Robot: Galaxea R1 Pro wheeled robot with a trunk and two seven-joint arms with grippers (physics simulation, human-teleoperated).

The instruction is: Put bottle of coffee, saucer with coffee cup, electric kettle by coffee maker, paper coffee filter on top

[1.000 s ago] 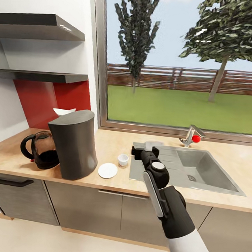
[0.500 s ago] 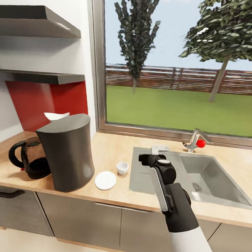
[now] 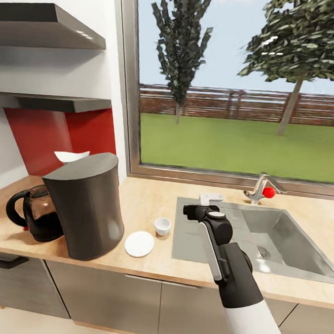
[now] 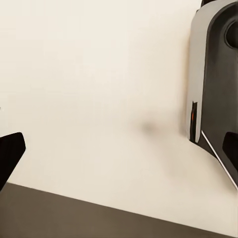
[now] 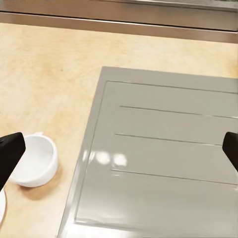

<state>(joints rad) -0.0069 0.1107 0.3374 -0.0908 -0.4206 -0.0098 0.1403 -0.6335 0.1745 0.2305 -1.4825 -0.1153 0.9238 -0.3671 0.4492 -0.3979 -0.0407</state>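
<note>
1. The coffee maker [image 3: 85, 204] stands on the kitchen countertop [image 3: 150, 195], with the paper coffee filter [image 3: 71, 156] at its top rear and the electric kettle [image 3: 33, 218] just beside it. If I swing my arm wide to the left, I could knock that tall body.
2. The saucer [image 3: 139, 244] lies next to the maker; the coffee cup [image 3: 162, 225] sits on the counter near it, not on it. A careless closing could tip or skid the little cup.
3. My right gripper [image 3: 195, 211] hovers over the sink's draining board [image 5: 163, 148], fingers spread wide and holding nothing.
4. My left gripper [image 4: 119, 148] hangs above pale floor, fingers apart and bare.
</note>
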